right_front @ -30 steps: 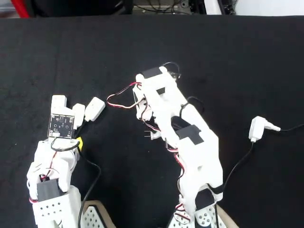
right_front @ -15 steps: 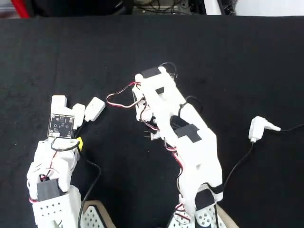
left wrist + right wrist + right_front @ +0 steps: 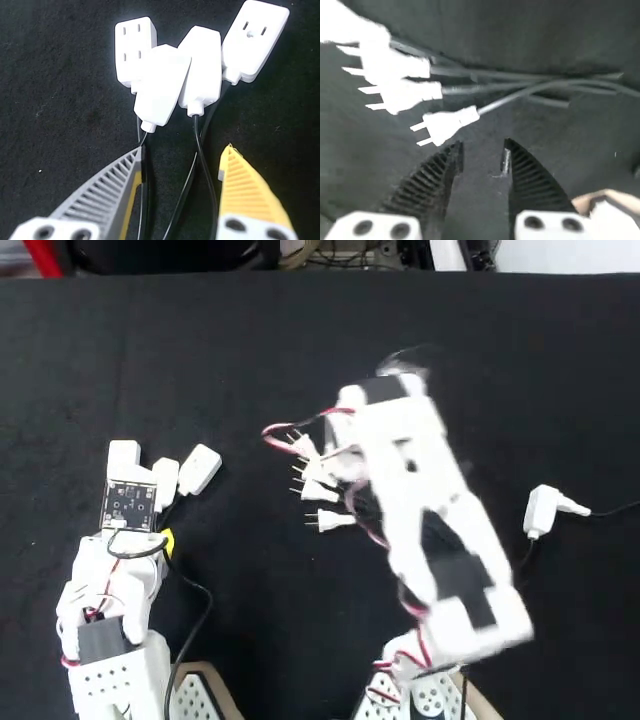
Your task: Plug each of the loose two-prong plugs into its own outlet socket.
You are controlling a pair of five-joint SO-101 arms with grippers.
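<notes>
Plugs (image 3: 330, 522) — four, fanned on the desk beside my right arm (image 3: 420, 490) in the high view, prongs toward the outlet sockets (image 3: 199, 469), well apart by the left arm.

Left wrist: left hand (image 3: 185, 149) part open, astride the cords (image 3: 196, 131); visible slots unfilled.

Right wrist: right hand (image 3: 481, 152) narrowly parted, empty — nearest plug (image 3: 445, 126) just ahead, lying crosswise.

The bench (image 3: 520, 350) is covered in black matt cloth, faintly fuzzy and flecked with lint. On it, the outlet sockets (image 3: 134, 45) are smooth white plastic with a soft sheen. The plugs (image 3: 445, 125) are the same white plastic, with pale metal-looking prongs (image 3: 418, 127). Their cords (image 3: 197, 140) look like smooth dark rubber. The left gripper (image 3: 184, 149) is ribbed grey and yellow plastic, the right gripper (image 3: 482, 145) ribbed matt black.
</notes>
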